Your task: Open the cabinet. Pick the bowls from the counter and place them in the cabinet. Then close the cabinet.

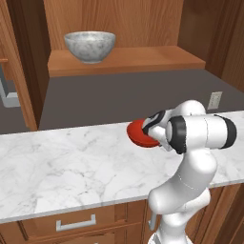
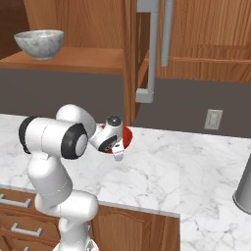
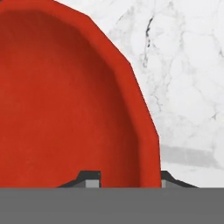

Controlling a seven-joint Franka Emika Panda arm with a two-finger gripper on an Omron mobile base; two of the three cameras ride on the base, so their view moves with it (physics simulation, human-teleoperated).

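The jaws (image 3: 127, 179) straddle the rim of the red bowl (image 3: 65, 96), one dark tip inside the wall and one outside, drawn in narrow around it; whether they actually press it I cannot tell. The bowl is glossy, shallow and faceted along its edge, and sits on the white, grey-veined marble counter (image 1: 71, 167) toward its far edge. Up on the wooden shelf (image 1: 138, 59) of the open reddish-brown cabinet (image 2: 88, 19), to the left, stands the deeper speckled marble bowl (image 1: 89, 45).
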